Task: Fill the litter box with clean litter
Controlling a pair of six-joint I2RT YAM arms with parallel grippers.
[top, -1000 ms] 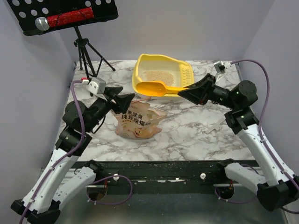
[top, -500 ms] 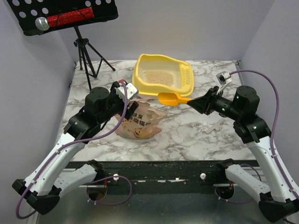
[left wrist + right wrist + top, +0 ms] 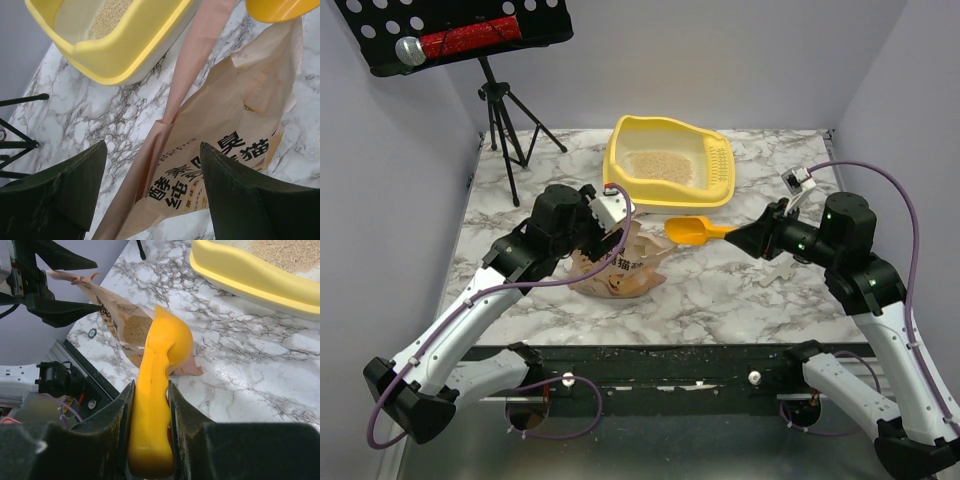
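Some clean litter (image 3: 660,165) lies in the litter box (image 3: 614,168) at the back of the worktop (image 3: 720,290); I judge more is needed. Right end effector (image 3: 732,233) grasps the scoop (image 3: 687,231); left end effector (image 3: 610,243), released, hovers over the bag (image 3: 620,272).

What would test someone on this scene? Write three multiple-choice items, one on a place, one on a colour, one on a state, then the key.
1. The scoop is
A. over the table, in front of the litter box
B. inside it
C. under the table

2. The litter box is
A. yellow
B. blue
C. grey

3. The left gripper is
A. shut on the scoop
B. open above the litter bag
C. shut on the bag

Key: 1A, the right gripper holds it short of the box's front wall; 2A, its rim and walls are yellow; 3B, its fingers stand wide apart with the bag below.
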